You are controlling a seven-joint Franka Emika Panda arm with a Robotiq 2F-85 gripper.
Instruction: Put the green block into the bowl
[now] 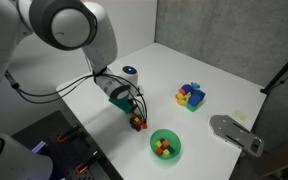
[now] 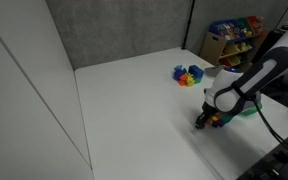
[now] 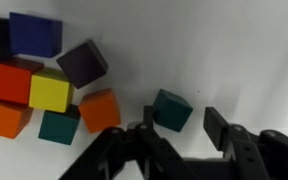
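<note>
The hand [image 3: 179, 135] is spread, pinching nothing, and the green block [image 3: 171, 108] sits on the tabletop [image 3: 234, 60] just ahead of the gap between the fingers [image 3: 229, 135]. It lies turned at an angle to them, so a squeeze may catch its corners and twist it or flick it out. An orange block [image 3: 101, 108] lies near one finger and could be pushed or pinched along with it. A second green block [image 3: 59, 125] sits at the edge of the cluster, so the target could be mistaken. The bowl [image 1: 153, 146] stands close by and already holds blocks. It does not show in the wrist view, and the hand covers some of the blocks in both exterior views. Whether the fingertips touch the tabletop I cannot tell.
</note>
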